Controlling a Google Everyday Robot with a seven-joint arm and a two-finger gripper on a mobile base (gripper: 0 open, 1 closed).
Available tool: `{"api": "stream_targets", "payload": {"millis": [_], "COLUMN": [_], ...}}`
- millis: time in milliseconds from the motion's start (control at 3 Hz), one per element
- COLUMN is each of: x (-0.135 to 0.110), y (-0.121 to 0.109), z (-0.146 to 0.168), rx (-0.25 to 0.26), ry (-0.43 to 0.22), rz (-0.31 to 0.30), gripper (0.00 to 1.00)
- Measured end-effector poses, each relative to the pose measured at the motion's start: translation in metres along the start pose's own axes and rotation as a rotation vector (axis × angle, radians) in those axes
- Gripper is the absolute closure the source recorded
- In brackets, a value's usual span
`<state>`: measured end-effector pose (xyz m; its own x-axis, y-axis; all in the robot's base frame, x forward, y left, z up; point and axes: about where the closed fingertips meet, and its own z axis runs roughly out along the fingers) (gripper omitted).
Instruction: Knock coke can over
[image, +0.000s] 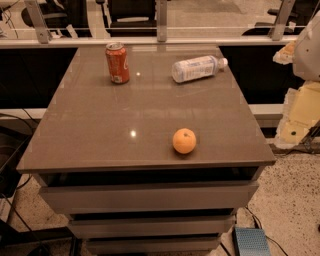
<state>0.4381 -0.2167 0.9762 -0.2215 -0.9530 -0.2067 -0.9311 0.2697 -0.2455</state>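
Glossy grey cabinet top (125, 115), gripper (300, 112) off its right edge.
Gripper state, wide or narrow: cannot tell. The coke can (117, 63) stands upright well to the gripper's left, near the far edge; a plastic bottle (197, 69) lies between them; an orange (184, 140) sits at the front, right of centre.

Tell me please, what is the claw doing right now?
Claw: in view, state cannot be told; coke can stands upright, nothing touching it.
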Motion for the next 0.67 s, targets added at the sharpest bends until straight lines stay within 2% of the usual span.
{"api": "stream_targets", "payload": {"millis": [333, 667], "x": [0.0, -0.011], "y": [0.0, -0.007], "z": [0.0, 0.008], "rx": [0.0, 0.003], "ry": [0.0, -0.048], "rz": [0.0, -0.007], "gripper": [0.0, 0.0]}}
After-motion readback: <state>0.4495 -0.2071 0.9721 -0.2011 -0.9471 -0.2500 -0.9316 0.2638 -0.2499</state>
